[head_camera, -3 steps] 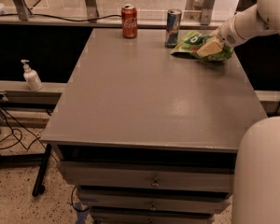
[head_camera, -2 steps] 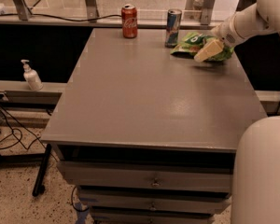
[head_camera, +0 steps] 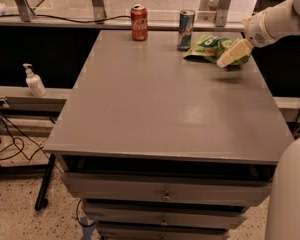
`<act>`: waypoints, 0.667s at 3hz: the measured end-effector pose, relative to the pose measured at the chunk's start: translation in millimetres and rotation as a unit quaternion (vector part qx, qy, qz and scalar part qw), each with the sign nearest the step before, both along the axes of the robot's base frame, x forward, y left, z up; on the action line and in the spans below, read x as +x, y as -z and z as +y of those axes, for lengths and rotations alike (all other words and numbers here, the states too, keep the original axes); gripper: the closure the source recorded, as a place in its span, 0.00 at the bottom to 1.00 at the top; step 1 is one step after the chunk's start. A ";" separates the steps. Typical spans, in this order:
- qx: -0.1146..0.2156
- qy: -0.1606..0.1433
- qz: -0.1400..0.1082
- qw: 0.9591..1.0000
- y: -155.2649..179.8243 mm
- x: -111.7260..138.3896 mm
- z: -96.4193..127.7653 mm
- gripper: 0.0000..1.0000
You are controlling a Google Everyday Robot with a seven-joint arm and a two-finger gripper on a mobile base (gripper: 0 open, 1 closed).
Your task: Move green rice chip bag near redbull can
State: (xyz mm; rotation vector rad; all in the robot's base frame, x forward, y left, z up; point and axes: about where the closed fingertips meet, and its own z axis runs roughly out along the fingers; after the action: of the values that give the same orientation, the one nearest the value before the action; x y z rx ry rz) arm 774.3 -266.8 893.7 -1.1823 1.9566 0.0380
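The green rice chip bag [head_camera: 208, 47] lies on the grey table [head_camera: 170, 104] at its far right, crinkled, with a dark green label. Its left tip is just right of the redbull can [head_camera: 186, 30], which stands upright, slim, blue and silver. My gripper [head_camera: 233, 53] comes in from the right on a white arm and sits over the bag's right end, hiding part of it. It casts a shadow on the table just below.
A red cola can [head_camera: 139, 22] stands at the far edge, left of the redbull can. A soap dispenser bottle [head_camera: 34, 80] sits on a ledge to the left. Drawers [head_camera: 165, 194] are under the table front. A white robot body [head_camera: 290, 194] fills the lower right.
My gripper has shifted a little to the right, toward the bag's right end. The bag stays beside the redbull can. Both cans have not moved.
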 end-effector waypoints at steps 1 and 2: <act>-0.007 -0.014 -0.039 0.999 -30.8 -25.8 4.7 0.00; -0.024 -0.027 -0.091 0.995 -74.4 -75.1 8.3 0.00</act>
State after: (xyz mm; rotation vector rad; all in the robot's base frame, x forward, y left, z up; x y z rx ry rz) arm 699.1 -258.5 968.1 -1.2253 1.7753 -0.0877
